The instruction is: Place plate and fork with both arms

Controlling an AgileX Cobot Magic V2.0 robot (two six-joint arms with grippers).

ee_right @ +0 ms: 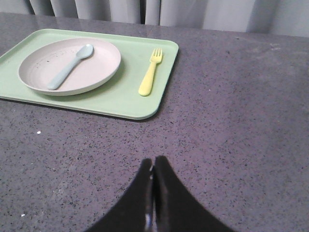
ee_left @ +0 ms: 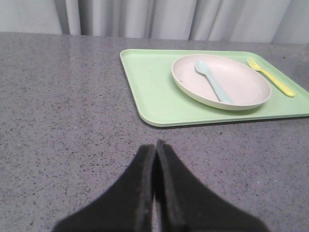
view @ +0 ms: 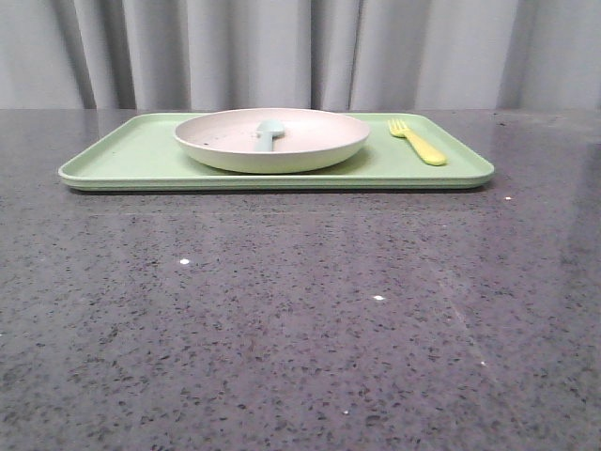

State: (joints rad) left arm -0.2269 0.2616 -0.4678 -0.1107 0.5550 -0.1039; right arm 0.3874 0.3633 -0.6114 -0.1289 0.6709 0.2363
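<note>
STATE: my left gripper point(ee_left: 155, 145) and right gripper point(ee_right: 154, 162) closed, empty, over bare worktop point(view: 300, 319) | plate point(view: 272, 139) upper centre on tray point(view: 122, 155), holding spoon point(view: 269, 133) | fork point(view: 417, 141) beside plate, apart, likely for separate grasps.

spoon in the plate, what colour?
Pale blue-grey spoon; clearest in the right wrist view.

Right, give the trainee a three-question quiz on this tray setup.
1. True or false: the spoon lies inside the plate.
2. On which side of the plate does the fork lie in the front view: A left, B right?
3. Fill in: the plate and fork both rest on the green ____.

Key: 1 true; 2 B; 3 tray.
</note>
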